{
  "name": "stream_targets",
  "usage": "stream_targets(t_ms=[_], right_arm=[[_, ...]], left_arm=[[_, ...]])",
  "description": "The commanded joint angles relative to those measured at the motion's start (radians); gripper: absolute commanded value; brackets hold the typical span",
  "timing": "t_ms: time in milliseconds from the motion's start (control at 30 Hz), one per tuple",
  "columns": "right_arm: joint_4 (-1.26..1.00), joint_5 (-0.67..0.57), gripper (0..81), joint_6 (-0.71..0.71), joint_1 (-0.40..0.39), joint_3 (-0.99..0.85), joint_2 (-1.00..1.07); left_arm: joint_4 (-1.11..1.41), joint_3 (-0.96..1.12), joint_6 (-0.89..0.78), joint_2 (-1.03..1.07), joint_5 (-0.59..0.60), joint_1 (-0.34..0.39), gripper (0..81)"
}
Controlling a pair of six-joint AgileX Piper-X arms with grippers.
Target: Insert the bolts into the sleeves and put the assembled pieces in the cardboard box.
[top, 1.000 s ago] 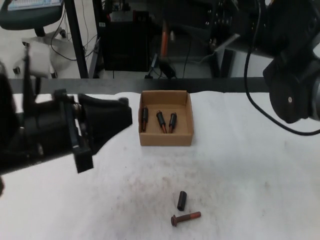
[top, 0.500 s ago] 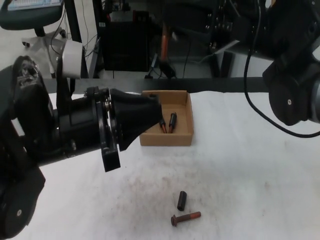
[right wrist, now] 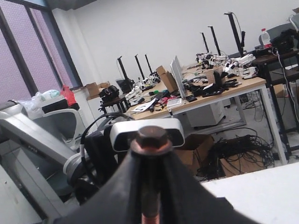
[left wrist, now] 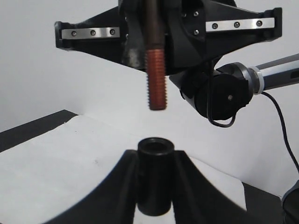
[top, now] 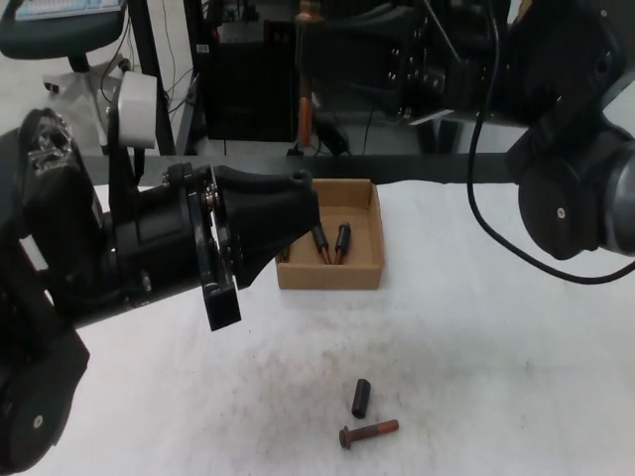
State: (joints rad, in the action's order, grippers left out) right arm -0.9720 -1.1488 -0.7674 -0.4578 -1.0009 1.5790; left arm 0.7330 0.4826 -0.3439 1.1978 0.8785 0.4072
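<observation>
We judge the task to be well past its middle but not finished. In the cardboard box (top: 329,275), at the far side of the white-covered bench (top: 496,347), we count at least two assembled pieces (top: 341,241) lying side by side (the left arm's bulk covers the box's near-left corner, so there may be more that we cannot see). One pair is in hand now. The left gripper (left wrist: 156,161) has its fingers clamped on the held sleeve (left wrist: 155,182), which stands upright with its open mouth turned up. The right gripper (right wrist: 150,161) has its fingers closed on the held bolt (left wrist: 156,79) near the head end, with the threaded end hanging down. From the left wrist view, the bolt's tip sits just above the sleeve's mouth, apart from it and roughly in line, so we take the insertion as about to start and not yet done. Both are held in the air, above the bench. Once that pair is joined, it has yet to go into the box. One more pair waits near the front of the bench: a loose sleeve (top: 361,398) and, just beside it, a loose bolt (top: 369,431), lying close together but separate.
</observation>
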Motion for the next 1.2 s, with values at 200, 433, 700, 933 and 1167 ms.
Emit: stream_targets(t_ms=[200, 433, 700, 933, 1167], right_arm=[[0.004, -0.046, 0.8, 0.028, -0.002, 0.044, -0.007], [-0.005, -0.011, 0.8, 0.029, -0.002, 0.085, -0.007], [-0.019, 0.014, 0.8, 0.031, -0.013, 0.085, -0.007], [0.016, 0.014, 0.8, 0.073, -0.042, 0.085, -0.007], [0.018, -0.006, 0.8, 0.073, -0.040, 0.085, -0.007]], left_arm=[[0.059, 0.011, -0.008, 0.001, -0.015, 0.004, 0.0], [0.057, 0.021, -0.008, 0.001, -0.033, 0.004, 0.0], [0.057, 0.021, -0.047, 0.001, -0.033, 0.004, 0.0], [0.057, 0.021, -0.054, 0.001, -0.024, 0.004, 0.0], [0.072, 0.021, -0.061, 0.001, -0.024, 0.004, 0.0]])
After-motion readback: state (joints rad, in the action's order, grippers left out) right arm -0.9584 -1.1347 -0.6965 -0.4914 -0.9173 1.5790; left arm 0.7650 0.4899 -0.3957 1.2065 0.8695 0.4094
